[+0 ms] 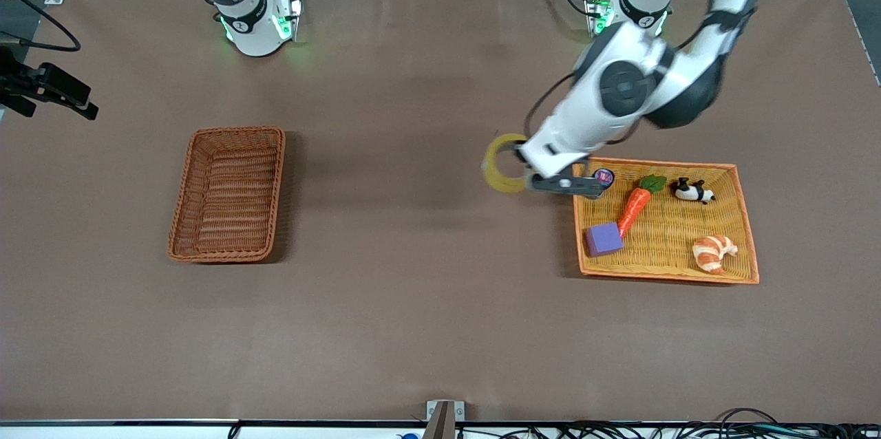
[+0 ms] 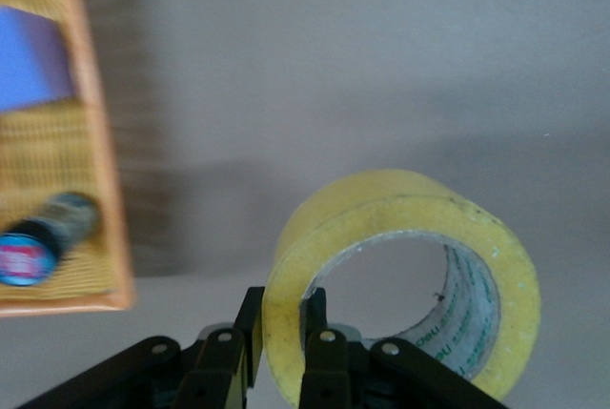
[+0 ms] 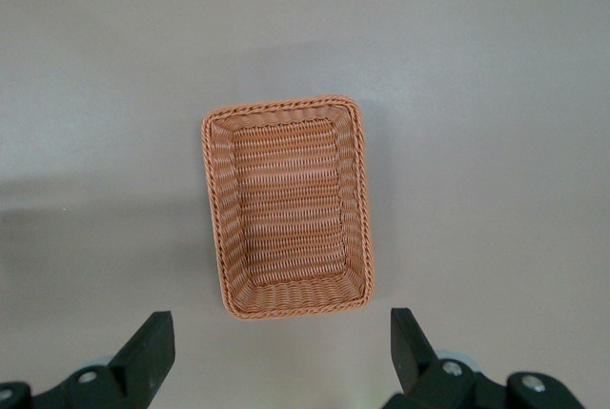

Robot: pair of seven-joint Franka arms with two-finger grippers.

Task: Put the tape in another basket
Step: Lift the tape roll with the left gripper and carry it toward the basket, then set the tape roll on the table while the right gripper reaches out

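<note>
Left gripper (image 2: 281, 357) pinches the wall of the tape (image 1: 501, 163), one finger inside the ring and one outside, roll held up in the air over bare table just beside the yellow tray (image 1: 747, 232), on the tray's side toward the right arm's end. The basket (image 1: 229, 193) sits well apart from the tray, toward the right arm's end, nothing in it. Step in hand looks like carry: keep the pinch firm since only one wall of the roll is held and it could swing or slip, stay high enough to clear the basket's raised sides, release only when the roll is over the basket's middle. Left arm reaches out from its base with elbow bent, forearm angled down, wrist over the tray corner near the small capped bottle (image 1: 603, 177). Right gripper (image 3: 281, 352) waits high over the basket, fingers spread wide, gripping nothing.
</note>
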